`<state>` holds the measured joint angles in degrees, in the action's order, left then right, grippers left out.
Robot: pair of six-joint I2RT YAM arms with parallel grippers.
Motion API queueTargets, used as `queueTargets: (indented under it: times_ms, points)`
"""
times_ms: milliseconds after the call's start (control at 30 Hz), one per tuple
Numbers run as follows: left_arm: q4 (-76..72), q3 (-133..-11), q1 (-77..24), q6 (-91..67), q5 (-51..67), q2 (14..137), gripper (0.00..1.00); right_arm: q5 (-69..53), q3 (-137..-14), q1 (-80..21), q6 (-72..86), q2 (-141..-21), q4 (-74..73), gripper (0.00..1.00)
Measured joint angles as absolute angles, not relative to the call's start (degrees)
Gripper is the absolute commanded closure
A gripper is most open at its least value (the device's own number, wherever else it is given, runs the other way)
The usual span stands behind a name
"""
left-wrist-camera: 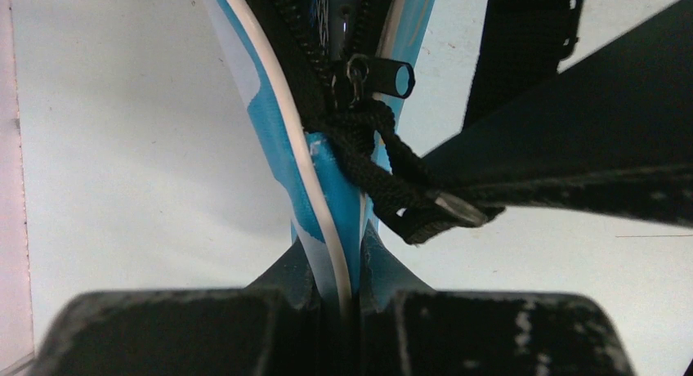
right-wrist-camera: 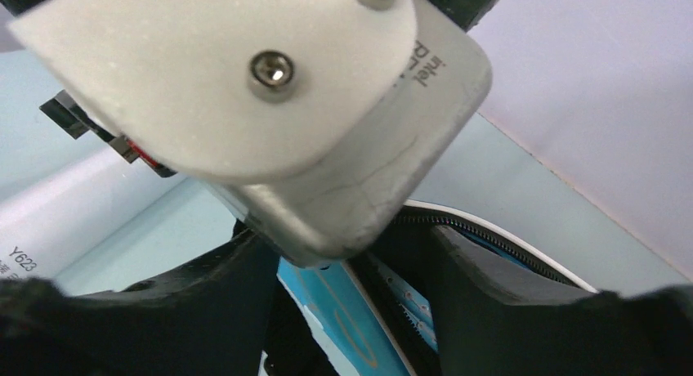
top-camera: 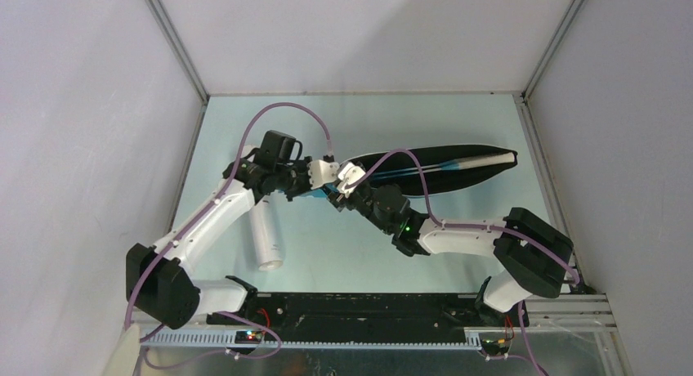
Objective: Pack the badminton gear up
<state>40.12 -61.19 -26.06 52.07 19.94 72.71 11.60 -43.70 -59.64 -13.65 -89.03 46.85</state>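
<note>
- left gripper [left-wrist-camera: 342, 266] is pinching the blue, white-piped end seam of the racket bag [top-camera: 425, 172]. Its jaws are closed right down on the fabric, anchoring that tip.
- right gripper [right-wrist-camera: 351, 298] is standing with jaws apart, straddling the same bag end. Blue edge and zip teeth are sitting between the fingers, and I'm seeing no clamp on anything.
- bag is held up off the table [top-camera: 343, 253] at its left end. Its long axis is running from the two grippers at its left tip out toward the right side, angling slightly away from the bases.
- white racket handles [top-camera: 490, 158] are poking out at that far right end, and the mouth is looking open along most of the length.
- zipper pull [left-wrist-camera: 357, 69] is sitting just beyond the left pinch, on the bag's centre line. A black cord [left-wrist-camera: 384, 163] is trailing off it to the right in the left wrist view.
- judgement: the zip run is heading along the long axis, away from the left pinch toward the handle end. So the right arm is the free one sitting at the pull, and the pull direction is straight down the bag.
- risk: the left wrist camera [right-wrist-camera: 270, 90] is crowding the right fingers, leaving little room there.
- white tube [top-camera: 266, 237] is lying outside the bag beside the left forearm, apart from the mouth.
</note>
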Motion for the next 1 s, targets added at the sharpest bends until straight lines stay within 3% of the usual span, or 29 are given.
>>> queueTargets:
  times_ms: [200,333,700,1000]
  points:
    - [40.0,-61.3,-26.3,52.4,19.8,73.0,1.00,13.4,-43.7,-60.1,-11.9,-89.1,46.8,0.82]
    - [39.8,-61.3,-26.3,53.0,19.3,73.0,1.00,14.3,-43.7,-60.4,-10.4,-88.4,44.7,0.97]
    - [37.9,-60.4,-28.2,54.7,19.8,73.0,1.00,4.5,-44.6,-56.2,-0.1,-80.2,27.0,1.00]
    - [35.7,-59.7,-28.8,55.8,20.7,72.9,1.00,-7.2,-45.0,-49.6,8.4,-77.4,20.9,1.00]
